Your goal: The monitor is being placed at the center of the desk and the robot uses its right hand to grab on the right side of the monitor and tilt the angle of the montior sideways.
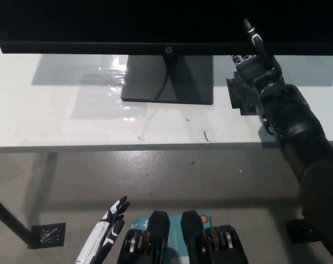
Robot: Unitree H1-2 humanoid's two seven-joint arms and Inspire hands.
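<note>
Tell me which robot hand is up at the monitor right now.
The black right robot hand, raised over the desk against the monitor lower edge, right of the stand. The white left robot hand hangs low, below the desk.

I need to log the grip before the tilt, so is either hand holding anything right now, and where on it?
No hold is visible. The right hand is raised at the monitor, right of its stand, one finger lying against the screen. The left hand hangs open and empty.

Matt black plastic monitor [166,25] on a smooth, faintly glossy white desk [62,118].
</note>
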